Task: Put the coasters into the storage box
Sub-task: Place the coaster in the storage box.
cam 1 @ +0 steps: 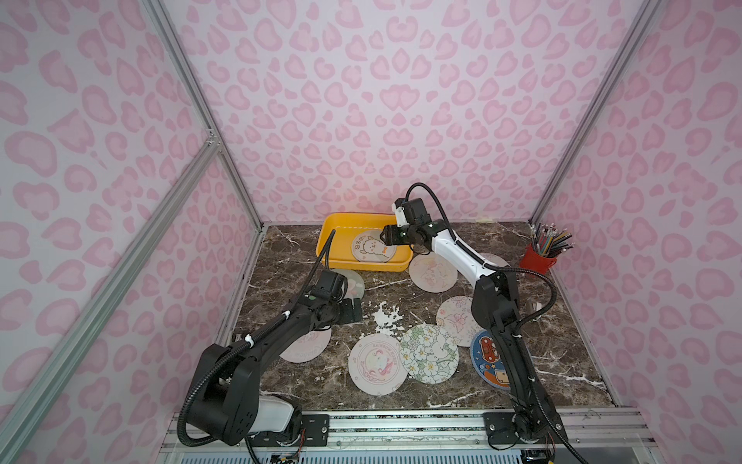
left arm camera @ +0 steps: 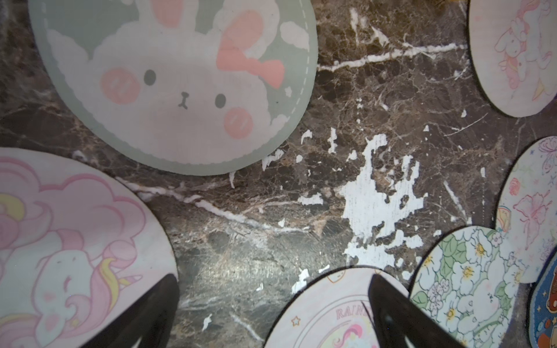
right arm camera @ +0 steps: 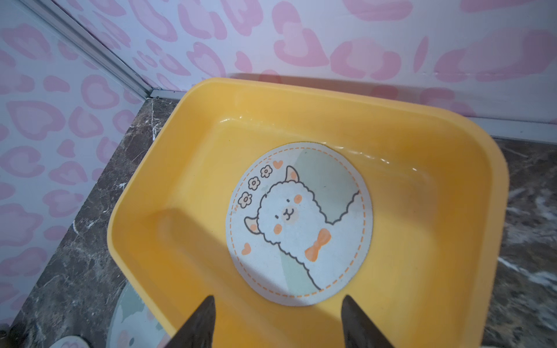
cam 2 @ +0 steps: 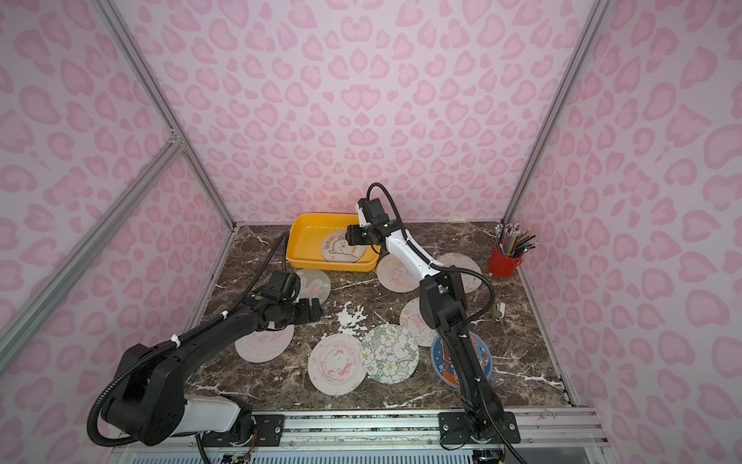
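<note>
The yellow storage box stands at the back of the marble table. One alpaca coaster lies flat inside it. My right gripper hovers over the box's near right side, open, with nothing between its fingers. My left gripper is open above bare marble. Around it lie a grey-green bunny coaster, a pink unicorn coaster and a rainbow-horse coaster. A green-floral coaster, a dark blue one and several pale ones sit further right, partly under the right arm.
A red pencil cup stands at the back right corner. Pink-patterned walls with metal frame rails close in the table on three sides. A white scuffed patch marks the marble's middle. A small white object lies near the right edge.
</note>
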Tool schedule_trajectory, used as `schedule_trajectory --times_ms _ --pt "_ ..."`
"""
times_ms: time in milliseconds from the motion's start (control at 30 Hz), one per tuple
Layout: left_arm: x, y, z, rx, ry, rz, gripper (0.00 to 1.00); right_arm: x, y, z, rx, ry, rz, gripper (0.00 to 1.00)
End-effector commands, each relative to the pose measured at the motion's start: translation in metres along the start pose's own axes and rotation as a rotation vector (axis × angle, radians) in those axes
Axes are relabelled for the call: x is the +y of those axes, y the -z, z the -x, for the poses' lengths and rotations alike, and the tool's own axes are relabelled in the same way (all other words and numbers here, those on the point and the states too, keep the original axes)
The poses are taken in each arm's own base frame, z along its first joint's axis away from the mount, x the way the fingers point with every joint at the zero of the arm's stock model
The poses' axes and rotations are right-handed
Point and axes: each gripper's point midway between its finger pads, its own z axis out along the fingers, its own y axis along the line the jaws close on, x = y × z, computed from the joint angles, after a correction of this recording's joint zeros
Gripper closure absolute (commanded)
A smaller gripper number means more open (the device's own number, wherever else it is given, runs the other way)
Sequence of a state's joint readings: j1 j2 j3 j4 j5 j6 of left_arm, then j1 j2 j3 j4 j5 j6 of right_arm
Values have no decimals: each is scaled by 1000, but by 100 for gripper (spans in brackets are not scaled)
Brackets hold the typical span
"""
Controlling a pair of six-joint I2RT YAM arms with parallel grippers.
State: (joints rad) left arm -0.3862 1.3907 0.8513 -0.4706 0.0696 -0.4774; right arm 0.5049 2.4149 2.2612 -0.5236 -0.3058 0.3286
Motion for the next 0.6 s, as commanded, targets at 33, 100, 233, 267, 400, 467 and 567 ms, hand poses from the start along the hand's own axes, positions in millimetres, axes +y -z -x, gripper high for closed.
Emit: schedule_trajectory --times_ms 33,100,233,267,400,467,567 --pt "15 4 21 -22 -22 54 0 24 12 -32 77 24 71 31" --pt "23 5 35 -29 -12 62 0 36 23 -47 92 25 104 31" --pt "41 5 67 -43 4 85 0 58 39 -79 124 18 154 25" --pt "45 5 75 -51 6 90 0 62 43 -87 132 16 161 23" --pt "63 -6 101 -43 5 110 1 76 56 -112 149 -3 194 19" --pt "70 -15 110 -18 -12 117 1 77 61 -121 153 -15 204 18" --pt "80 -32 119 23 -47 132 1 76 66 -130 163 -19 198 17"
